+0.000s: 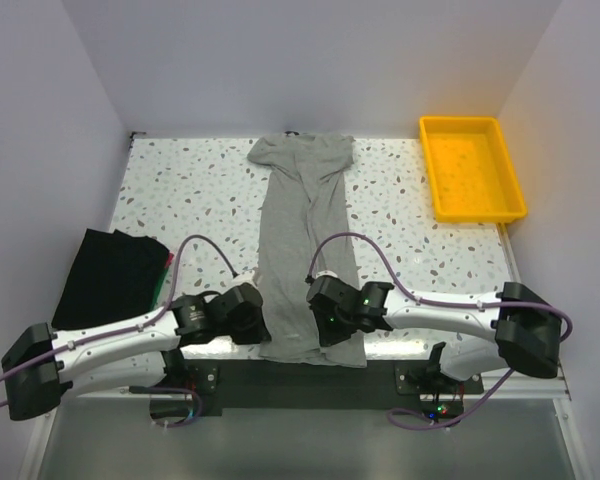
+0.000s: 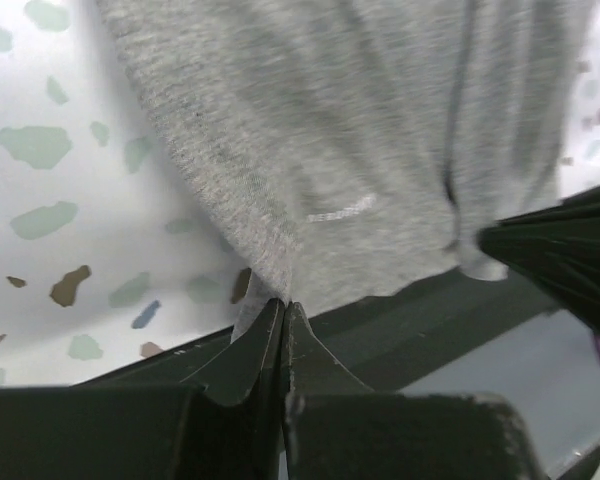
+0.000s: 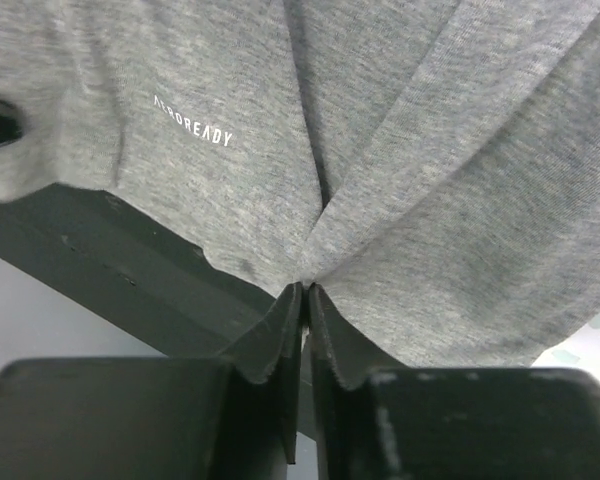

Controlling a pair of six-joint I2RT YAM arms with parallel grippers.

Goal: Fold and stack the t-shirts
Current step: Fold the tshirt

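Observation:
The heather-grey t-shirt (image 1: 305, 220) lies folded into a narrow strip down the middle of the table, collar end at the far edge, hem at the near edge. My left gripper (image 1: 248, 312) is at the hem's near-left corner. In the left wrist view it (image 2: 283, 304) is shut on the grey fabric (image 2: 330, 130). My right gripper (image 1: 330, 312) is at the hem's near-right part, and it (image 3: 307, 288) is shut on a pinch of the grey cloth (image 3: 430, 200), close to a small white logo (image 3: 192, 120). A folded black t-shirt (image 1: 110, 275) lies at the left with a green edge (image 1: 159, 288) showing.
A yellow plastic tray (image 1: 470, 165) stands at the far right of the speckled table (image 1: 190, 190). A dark strip (image 1: 280, 385) runs along the table's near edge under the hem. White walls close in the left, back and right sides.

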